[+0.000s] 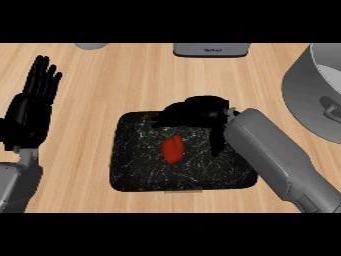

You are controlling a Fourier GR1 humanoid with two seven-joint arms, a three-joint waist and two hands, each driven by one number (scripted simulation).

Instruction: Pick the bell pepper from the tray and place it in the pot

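Writing on grey appliance (211, 49) illegible — right hand (199, 114) above bell pepper (174, 148).

Bell pepper (173, 148): red, elongated, green stem at upper end, lying lengthwise near centre of tray (136, 170). Tray: black, white-speckled, rectangular, flat on table. Pot (313, 95): grey, large, round, handle on near rim, upright at right edge, well apart from tray.
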